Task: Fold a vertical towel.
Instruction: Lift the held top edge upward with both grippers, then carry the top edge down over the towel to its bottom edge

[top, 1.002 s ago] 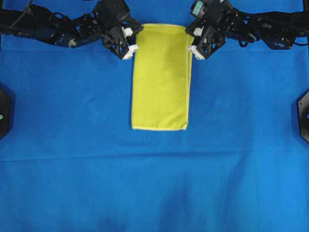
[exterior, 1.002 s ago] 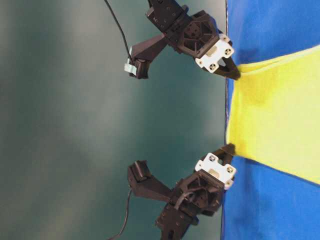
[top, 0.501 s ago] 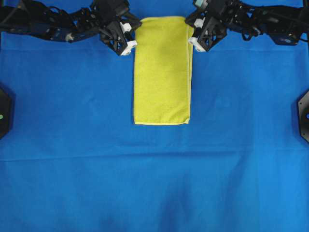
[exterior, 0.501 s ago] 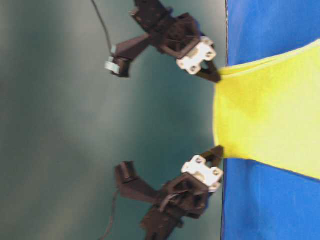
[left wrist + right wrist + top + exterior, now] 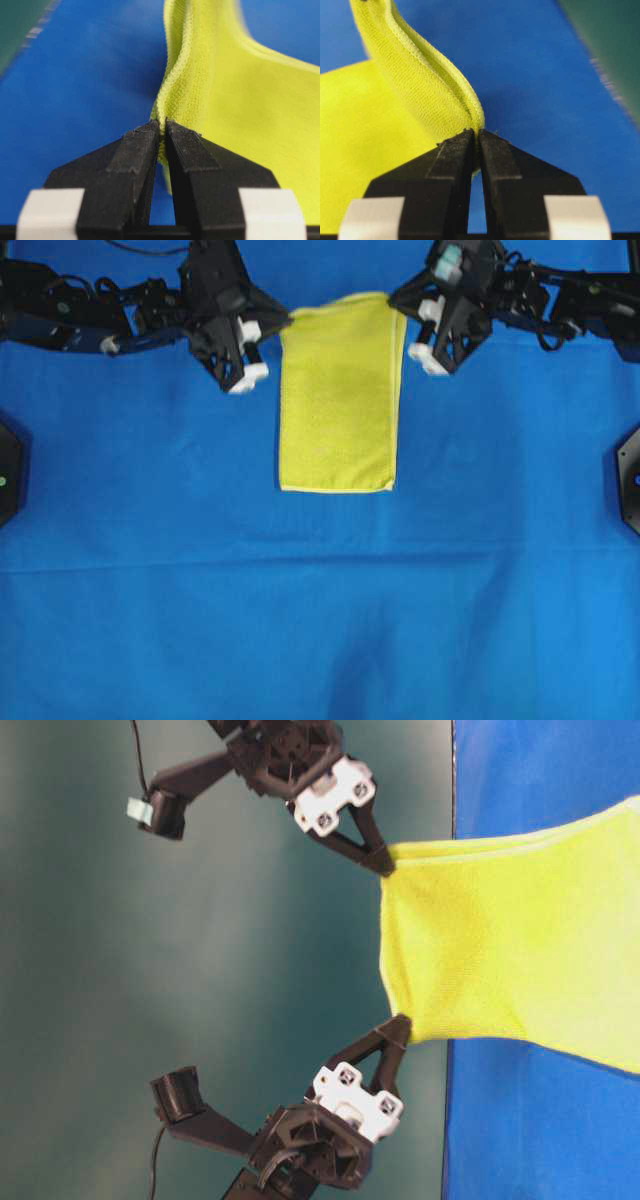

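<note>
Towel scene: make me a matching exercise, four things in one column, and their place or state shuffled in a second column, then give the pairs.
Things:
1. towel
2. left gripper
3. right gripper
4. blue cloth

Places or states:
A. shut on the towel's top corner on the right of the overhead view
B. spread under everything
C. yellow, top edge lifted, lower end lying flat
D. shut on the towel's top corner on the left of the overhead view

Pairs: 1-C, 2-D, 3-A, 4-B

nubby matt cloth towel [image 5: 338,400], smooth blue sheet [image 5: 320,620]
</note>
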You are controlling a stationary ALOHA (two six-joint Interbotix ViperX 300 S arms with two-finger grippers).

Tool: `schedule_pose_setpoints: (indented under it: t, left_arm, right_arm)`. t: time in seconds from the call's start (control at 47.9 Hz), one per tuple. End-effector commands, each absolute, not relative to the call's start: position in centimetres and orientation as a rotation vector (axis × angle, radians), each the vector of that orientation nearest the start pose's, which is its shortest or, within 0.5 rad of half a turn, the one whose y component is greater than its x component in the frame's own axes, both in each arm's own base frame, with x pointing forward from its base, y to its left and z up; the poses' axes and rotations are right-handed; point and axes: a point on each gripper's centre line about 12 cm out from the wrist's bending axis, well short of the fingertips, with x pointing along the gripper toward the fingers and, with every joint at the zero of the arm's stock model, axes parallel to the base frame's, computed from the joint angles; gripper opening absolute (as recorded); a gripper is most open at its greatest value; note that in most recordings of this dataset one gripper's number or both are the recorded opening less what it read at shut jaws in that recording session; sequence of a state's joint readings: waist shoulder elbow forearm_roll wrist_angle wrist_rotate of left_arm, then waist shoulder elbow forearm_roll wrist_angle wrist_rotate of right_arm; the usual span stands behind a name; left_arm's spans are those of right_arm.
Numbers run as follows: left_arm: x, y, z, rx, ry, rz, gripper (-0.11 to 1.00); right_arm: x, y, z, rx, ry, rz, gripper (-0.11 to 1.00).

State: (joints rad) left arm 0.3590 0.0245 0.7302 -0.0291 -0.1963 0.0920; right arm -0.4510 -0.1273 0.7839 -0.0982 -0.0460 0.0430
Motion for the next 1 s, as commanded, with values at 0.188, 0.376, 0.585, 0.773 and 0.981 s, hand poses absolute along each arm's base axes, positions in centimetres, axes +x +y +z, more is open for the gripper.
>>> schedule_pose_setpoints:
  t: [0.188, 0.376, 0.585, 0.773, 0.981]
  left_arm:
    - [37.0, 8.2, 16.3, -0.043, 0.583, 0.21, 0.07]
    - [36.9, 5.4, 15.2, -0.085, 0.651, 0.155, 0.07]
    - [36.3, 3.5, 12.8, -0.098, 0.706, 0.119, 0.07]
    - [36.7, 1.9, 11.5, -0.093, 0.694, 0.082, 0.07]
    - [37.0, 1.7, 10.3, -0.09, 0.691, 0.075, 0.07]
  right_arm:
    - [31.9, -10.6, 18.4, 0.103, 0.601, -0.312, 0.06]
    - [32.3, -7.9, 17.0, 0.126, 0.645, -0.248, 0.06]
    - [33.1, -6.2, 14.8, 0.146, 0.705, -0.207, 0.06]
    - [33.6, -5.4, 13.0, 0.163, 0.732, -0.192, 0.06]
    - [33.8, -5.0, 12.6, 0.168, 0.737, -0.186, 0.06]
